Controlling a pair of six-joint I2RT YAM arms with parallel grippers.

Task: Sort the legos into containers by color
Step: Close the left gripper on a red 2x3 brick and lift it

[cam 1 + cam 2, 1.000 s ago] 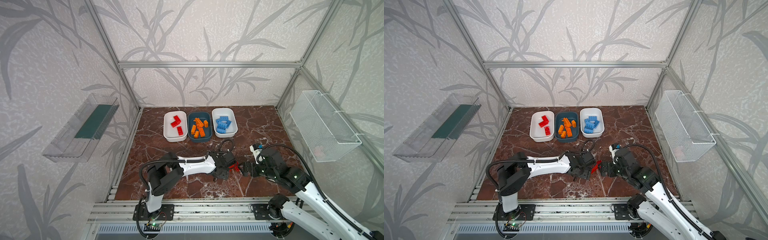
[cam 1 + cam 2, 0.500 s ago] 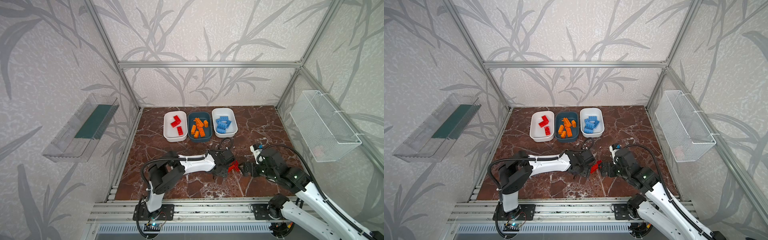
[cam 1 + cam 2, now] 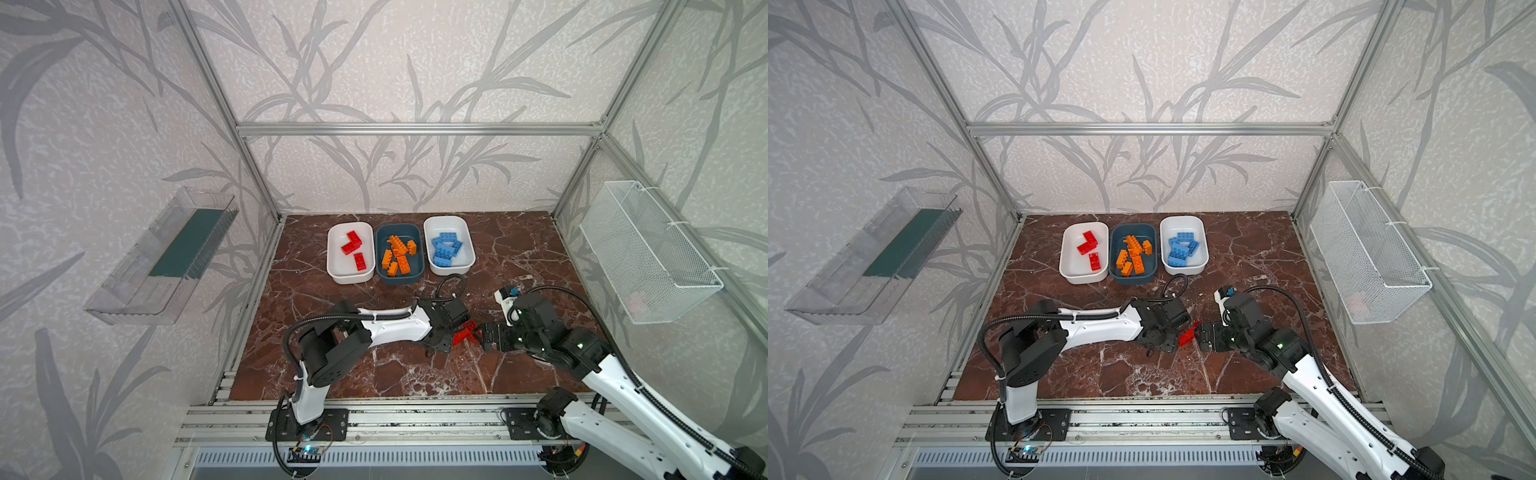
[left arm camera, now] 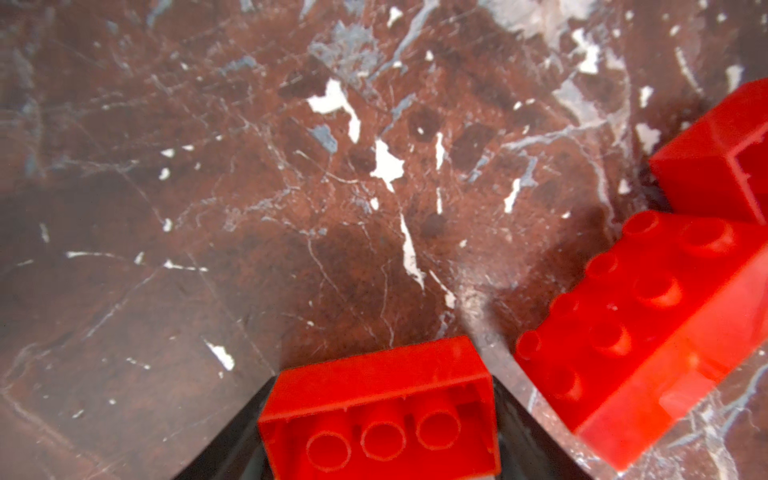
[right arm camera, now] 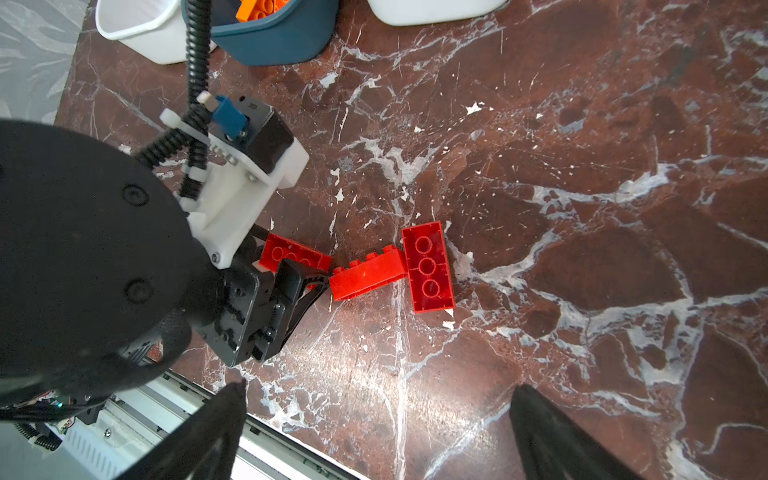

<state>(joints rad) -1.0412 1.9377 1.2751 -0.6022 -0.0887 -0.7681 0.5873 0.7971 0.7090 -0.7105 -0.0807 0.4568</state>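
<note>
The left gripper (image 5: 300, 272) is pinching a small red plastic brick (image 4: 380, 409) between its black fingers, hollow underside facing the wrist camera, right down by the brown marble tabletop (image 3: 519, 249). Just beside it, two more are lying on the marble, touching each other: a studded red brick (image 5: 368, 272) on its side and an upside-down red brick (image 5: 428, 272). The right gripper (image 5: 378, 395) is hovering close by, claws spread wide, gripping nothing. Along the far edge, the white plastic tub (image 3: 338, 266) is holding three red bricks (image 3: 352, 245), the dark teal tub (image 3: 400, 281) is carrying orange bricks (image 3: 398, 255), and the second white tub (image 3: 468, 249) is holding blue bricks (image 3: 445, 249).
</note>
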